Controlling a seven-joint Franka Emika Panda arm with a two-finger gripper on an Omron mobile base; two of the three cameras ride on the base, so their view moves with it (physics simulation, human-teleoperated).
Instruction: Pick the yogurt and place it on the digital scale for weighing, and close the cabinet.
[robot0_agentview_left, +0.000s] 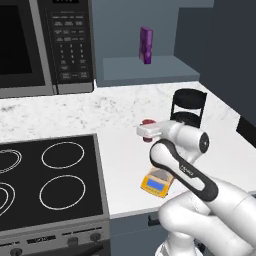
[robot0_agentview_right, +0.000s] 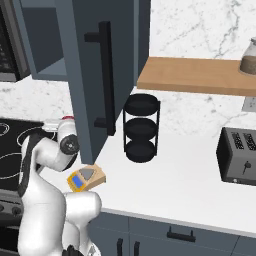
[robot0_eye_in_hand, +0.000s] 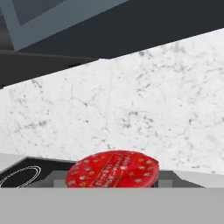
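Hand view puts the yogurt (robot0_eye_in_hand: 112, 169) right at the bottom, its red speckled lid facing the lens, with white marble beyond it; that closeness, together with how narrowly my end effector (robot0_agentview_left: 146, 131) is set, tells me I am holding the cup. From the left base view the dark-red cup (robot0_agentview_left: 147, 123) sits at the tip of my white hand, lifted off the table (robot0_agentview_left: 125, 107) and hanging behind the digital scale (robot0_agentview_left: 156, 183), further from my base than the scale is. The scale lies on the table near its front edge, partly hidden by my forearm; its blue display and a corner of the grey plate peek out. In the right base view the scale (robot0_agentview_right: 86, 178) rests just below the swung-out door of the cabinet (robot0_agentview_right: 87, 75), whose long black bar handle (robot0_agentview_right: 106, 77) faces the room, and the black three-tier rack (robot0_agentview_right: 141, 128) stands behind and to the right of the scale. A purple box (robot0_agentview_left: 146, 45) stands on the cabinet shelf above the scale. I judge the pick finished and the carry under way. The next move calls for drawing the cup back toward the scale, centring it over the grey plate, lowering it upright until it rests, then letting go and pulling clear. After that the cabinet door, open now, wants a push shut.
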